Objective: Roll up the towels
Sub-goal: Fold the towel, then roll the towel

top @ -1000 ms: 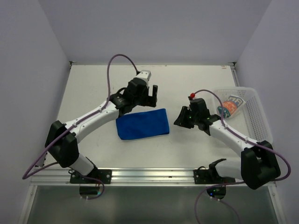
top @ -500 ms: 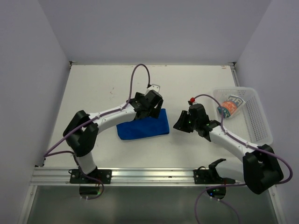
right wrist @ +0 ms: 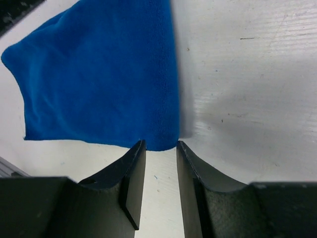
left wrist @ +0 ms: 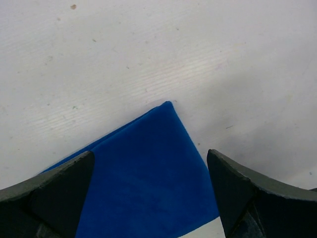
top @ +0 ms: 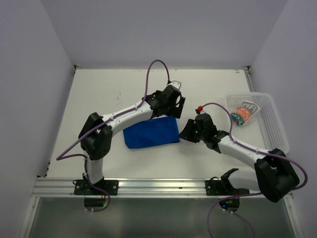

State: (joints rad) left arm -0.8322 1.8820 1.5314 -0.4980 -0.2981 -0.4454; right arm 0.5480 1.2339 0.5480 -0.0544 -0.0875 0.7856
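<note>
Lying flat at the centre of the top view, the blue towel (top: pixel 151 132) is a plain bright blue cloth folded into a rough rectangle on the white table (top: pixel 99 99). It has a soft, slightly fuzzy nap, and its long sides tilt up a little toward the right. No print or label shows on it.

The patterned towel (top: pixel 245 113) sits bundled in the upper left corner of the white mesh basket (top: pixel 274 140) at the right of the frame. It is orange, grey-blue and white. Block lettering shows on it, but it is too small to read.

The left gripper (top: pixel 174 105) hangs over the blue towel's upper right corner with its jaws spread wide. In its wrist view that corner points up between the two dark fingers (left wrist: pixel 59 188), which hold nothing.

The right gripper (top: pixel 185 130) is at the towel's right edge, near the lower corner. In its wrist view the fingers (right wrist: pixel 133 173) stand a narrow gap apart, the cloth's corner just at their tips, with bare table showing between them.
</note>
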